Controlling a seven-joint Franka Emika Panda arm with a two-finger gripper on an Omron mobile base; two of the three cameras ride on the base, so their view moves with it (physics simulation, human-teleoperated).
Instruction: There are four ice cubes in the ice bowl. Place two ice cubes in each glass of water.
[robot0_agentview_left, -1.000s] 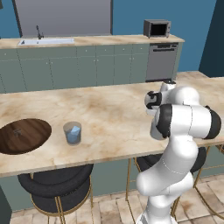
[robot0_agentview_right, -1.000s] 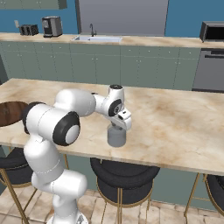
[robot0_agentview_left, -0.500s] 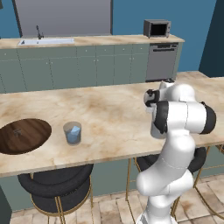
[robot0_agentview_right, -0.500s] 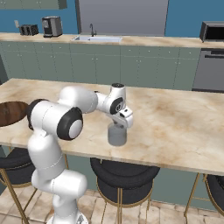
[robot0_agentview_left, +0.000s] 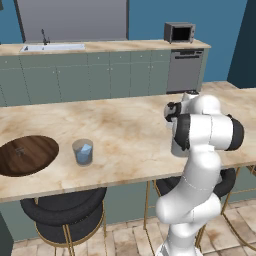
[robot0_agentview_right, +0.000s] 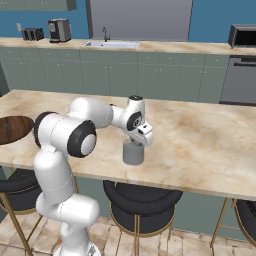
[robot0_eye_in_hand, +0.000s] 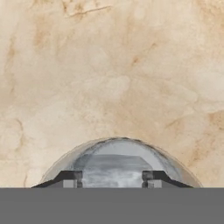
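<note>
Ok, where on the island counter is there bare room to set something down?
Bare marble lies between the left glass and the arm, and right of the pincer's glass. The left end is crowded by the ice bowl.

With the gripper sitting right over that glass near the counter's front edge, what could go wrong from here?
1. The gripper hangs just above the nearer glass; a sideways swing might clip its rim and tip it, spilling water.
2. That glass stands close to the counter's front edge, so a nudge could push it off.
3. The fingertips straddle the glass mouth with nothing visible between them; no cube shows in that water, so a drop may have failed.
</note>
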